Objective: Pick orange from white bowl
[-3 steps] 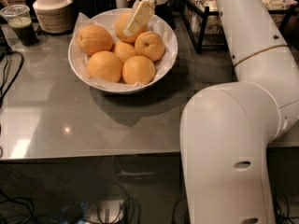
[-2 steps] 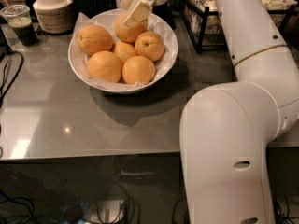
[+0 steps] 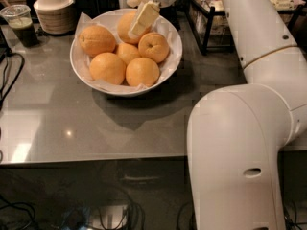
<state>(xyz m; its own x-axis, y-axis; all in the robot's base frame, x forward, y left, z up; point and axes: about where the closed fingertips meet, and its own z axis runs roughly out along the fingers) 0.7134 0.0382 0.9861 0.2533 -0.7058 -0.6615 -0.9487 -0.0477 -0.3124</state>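
The white bowl (image 3: 172,56), lined with crinkled white paper, stands on the grey table at the back and holds several oranges. The orange (image 3: 123,28) lies at the bowl's far side, dull yellow-orange and partly hidden. My gripper (image 3: 137,19) comes down from the top and sits right on this orange, covering its right part. The orange still rests in the bowl among the others. Smaller, brighter oranges (image 3: 142,71) lie in front of it.
A ribbed beige lidded container (image 3: 53,11) and a plastic cup with a dark drink (image 3: 20,24) stand at the back left. Black cables (image 3: 9,75) run along the left edge. My white arm (image 3: 249,143) fills the right side. A black rack (image 3: 206,18) stands to the right of the bowl, at the back.
The gripper shifted slightly up and left over the far orange, then came back down and right onto it. The oranges and bowl have not moved.
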